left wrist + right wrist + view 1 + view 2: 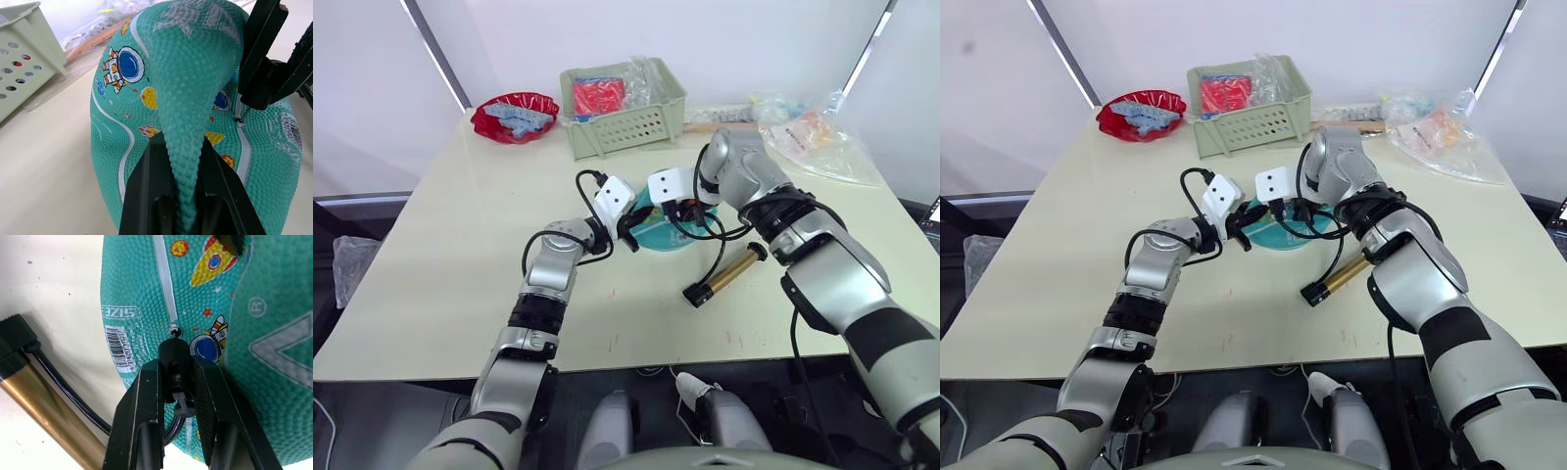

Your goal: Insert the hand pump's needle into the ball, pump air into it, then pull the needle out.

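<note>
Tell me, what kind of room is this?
Probably an indoor test or lab space: a plain pale table against white walls, with a green perforated basket, a red bowl and plastic bags of odds and ends.

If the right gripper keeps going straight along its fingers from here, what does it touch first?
The ball. The right gripper holds the needle's black fitting, and the needle tip sits at the small valve hole beside the white stripe. Whether the tip is already inside is unclear.
</note>
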Controlling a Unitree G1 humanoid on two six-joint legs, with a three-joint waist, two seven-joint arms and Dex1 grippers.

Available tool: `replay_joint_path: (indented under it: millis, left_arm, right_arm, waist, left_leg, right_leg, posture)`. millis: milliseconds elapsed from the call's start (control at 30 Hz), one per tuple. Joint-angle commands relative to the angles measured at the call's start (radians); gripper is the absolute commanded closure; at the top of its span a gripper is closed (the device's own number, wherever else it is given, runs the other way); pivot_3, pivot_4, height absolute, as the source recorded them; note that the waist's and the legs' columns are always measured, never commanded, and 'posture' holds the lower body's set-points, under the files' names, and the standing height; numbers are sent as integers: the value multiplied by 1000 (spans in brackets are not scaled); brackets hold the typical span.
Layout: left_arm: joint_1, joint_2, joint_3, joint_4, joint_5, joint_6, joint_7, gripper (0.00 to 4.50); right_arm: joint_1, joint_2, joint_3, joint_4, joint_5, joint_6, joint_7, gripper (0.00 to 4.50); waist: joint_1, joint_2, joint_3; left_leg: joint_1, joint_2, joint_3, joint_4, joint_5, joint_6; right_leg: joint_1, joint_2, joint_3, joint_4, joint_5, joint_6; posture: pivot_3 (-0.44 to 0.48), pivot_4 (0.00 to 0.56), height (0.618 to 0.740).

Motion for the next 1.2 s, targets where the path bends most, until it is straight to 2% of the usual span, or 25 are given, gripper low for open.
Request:
replay_joint_path:
  millis: [33, 300, 400, 467, 533, 567, 633, 1000, 1200]
  left_arm:
    - [1, -60, -99, 5, -12, -12, -67, 4490]
    - [4, -50, -96, 17, -8, -22, -72, 4490]
    - [4, -50, -96, 22, -5, -26, -73, 4490]
    - [3, -51, -96, 24, -4, -28, -75, 4500]
    - [3, -52, -97, 26, -4, -29, -76, 4500]
    - [2, -52, -97, 27, -4, -30, -76, 4500]
    - [1, -52, -97, 31, -4, -32, -77, 4500]
    - [-5, -52, -101, 43, -6, -45, -85, 4500]
    - [-18, -45, -106, 57, -5, -53, -101, 4500]
  right_arm:
    - [27, 35, -11, -6, 63, -20, -10, 4200]
    - [14, -71, -15, -69, 88, -42, 58, 4200]
    - [23, -96, -12, -103, 102, -52, 69, 4200]
    - [29, -114, -11, -124, 109, -57, 75, 3184]
    - [36, -135, -9, -147, 119, -58, 87, 2664]
    - [37, -147, -13, -157, 126, -60, 89, 1925]
    - [35, -173, -23, -174, 144, -63, 98, 1213]
    - [61, -289, -98, -263, 307, -51, 143, 1213]
    - [61, -313, -92, -284, 339, -13, 139, 1213]
  waist:
    - [0, 0, 0]
    - [7, 3, 3]
    - [11, 4, 4]
    - [15, 4, 4]
    - [19, 6, 5]
    - [19, 6, 6]
    - [20, 7, 7]
    - [33, 12, 14]
    - [31, 14, 17]
  left_leg:
    - [0, 0, 0, 0, 0, 0]
    - [-3, 0, 0, 0, 0, 0]
    - [-7, -1, 1, 0, 0, 0]
    - [-12, -1, 1, 1, 0, 0]
    - [-13, -1, 0, 1, 0, 0]
    - [-14, -2, 0, 1, 0, 0]
    - [-14, -2, 0, 1, 0, 0]
    - [-19, -5, -2, 1, 0, 0]
    - [-19, -6, -3, 1, 0, 0]
  right_leg:
    - [0, 0, 0, 0, 0, 0]
    - [-1, -1, -1, -1, -1, -2]
    - [-4, -2, -2, -2, 1, 1]
    - [-7, -2, -3, -2, 1, 1]
    - [-8, -2, -4, -2, 1, 1]
    - [-8, -2, -4, -3, 1, 1]
    - [-8, -2, -4, -3, 1, 1]
    - [-11, -4, -6, -4, 1, 2]
    - [-11, -4, -7, -4, 0, 2]
  posture:
    - [0, 150, 738]
    - [0, 150, 738]
    - [0, 150, 738]
    - [0, 150, 738]
    - [0, 150, 738]
    - [0, 150, 738]
    - [0, 150, 738]
    - [0, 150, 738]
    - [0, 150, 738]
